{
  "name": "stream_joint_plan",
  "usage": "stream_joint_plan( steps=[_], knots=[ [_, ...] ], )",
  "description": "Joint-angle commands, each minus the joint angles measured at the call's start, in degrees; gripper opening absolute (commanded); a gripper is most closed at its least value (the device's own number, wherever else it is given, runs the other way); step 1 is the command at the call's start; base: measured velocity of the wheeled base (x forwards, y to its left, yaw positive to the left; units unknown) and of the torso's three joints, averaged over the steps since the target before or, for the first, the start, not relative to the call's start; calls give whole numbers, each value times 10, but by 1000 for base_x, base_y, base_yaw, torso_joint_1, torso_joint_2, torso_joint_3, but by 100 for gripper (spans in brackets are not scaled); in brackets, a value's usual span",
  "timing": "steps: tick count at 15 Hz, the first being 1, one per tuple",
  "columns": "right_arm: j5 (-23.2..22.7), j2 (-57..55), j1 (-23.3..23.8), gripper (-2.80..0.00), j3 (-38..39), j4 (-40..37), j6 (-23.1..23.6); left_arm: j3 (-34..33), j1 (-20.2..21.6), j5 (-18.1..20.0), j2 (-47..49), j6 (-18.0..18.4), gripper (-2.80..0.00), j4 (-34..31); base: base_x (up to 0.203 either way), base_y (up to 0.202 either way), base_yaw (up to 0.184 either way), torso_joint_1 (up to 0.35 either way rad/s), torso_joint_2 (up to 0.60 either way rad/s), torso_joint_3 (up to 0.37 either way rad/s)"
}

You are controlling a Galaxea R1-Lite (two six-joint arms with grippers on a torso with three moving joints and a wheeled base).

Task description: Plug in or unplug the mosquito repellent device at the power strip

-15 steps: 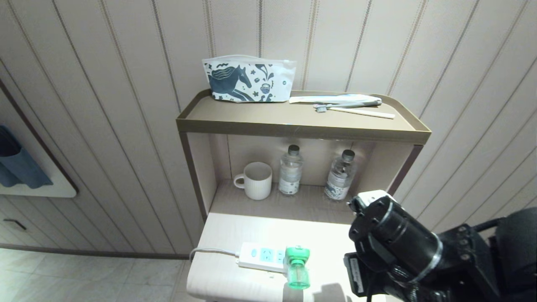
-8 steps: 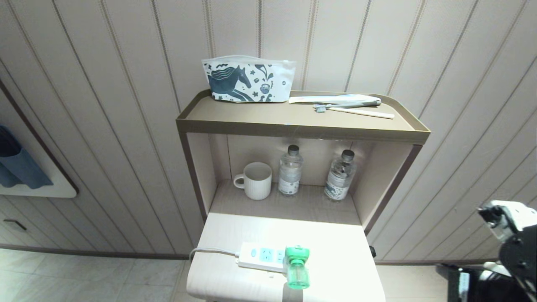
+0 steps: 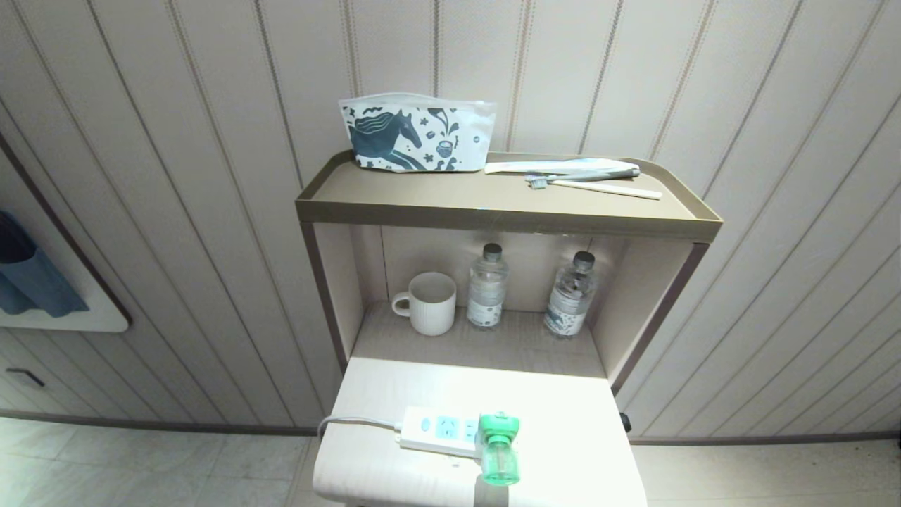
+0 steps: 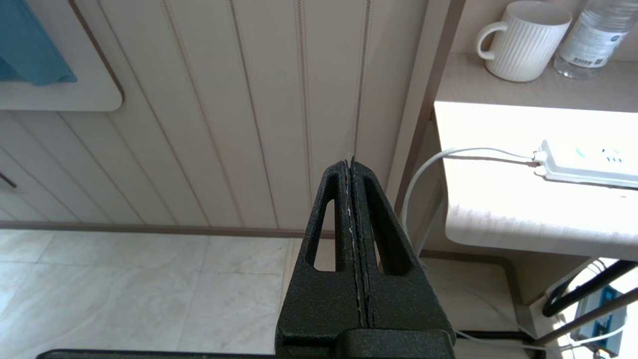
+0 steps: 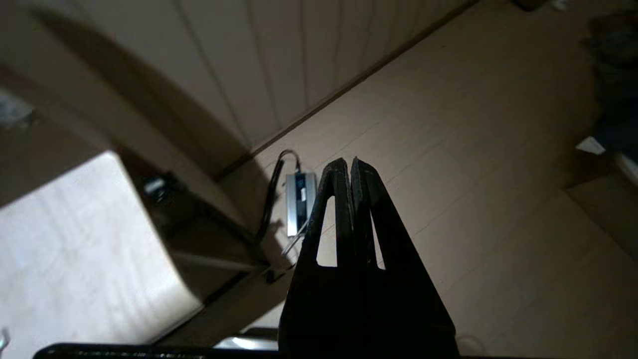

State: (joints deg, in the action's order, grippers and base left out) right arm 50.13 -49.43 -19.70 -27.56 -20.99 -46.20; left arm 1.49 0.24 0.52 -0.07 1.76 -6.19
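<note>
While plugged into power strip | mosquito repellent device green, translucent | both tools closed, empty

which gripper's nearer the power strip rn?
Left. The left gripper hangs shut off the table's cord side, power strip in sight. The right gripper, shut, points at the floor.

The power strip is smooth, glossy white plastic, and the mosquito repellent device on it has a translucent green plastic bottle under an opaque green cap. The desk has a pale matt wood-grain finish, the ribbed mug looks like matt white ceramic, and the two water bottles are clear plastic. The pouch is printed cloth. Both tools, left tool and right tool, are rough-textured matt black plastic
</note>
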Motion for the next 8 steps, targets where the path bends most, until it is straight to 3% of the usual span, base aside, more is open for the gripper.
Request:
stream_joint_plan(
  steps=[1,3,5,8],
  knots=[
    [16,42,36,-280,15,0,-1,0,0,0,1,0,-280,0,0,0,0,0,0,0],
    [27,62,57,-280,31,-1,1,0,0,0,1,0,-280,0,0,0,0,0,0,0],
    [42,154,84,-280,57,-1,42,0,0,0,1,0,-280,0,0,0,0,0,0,0],
    [23,283,114,-280,86,24,212,0,0,0,1,0,-280,0,0,0,0,0,0,0]
  ],
)
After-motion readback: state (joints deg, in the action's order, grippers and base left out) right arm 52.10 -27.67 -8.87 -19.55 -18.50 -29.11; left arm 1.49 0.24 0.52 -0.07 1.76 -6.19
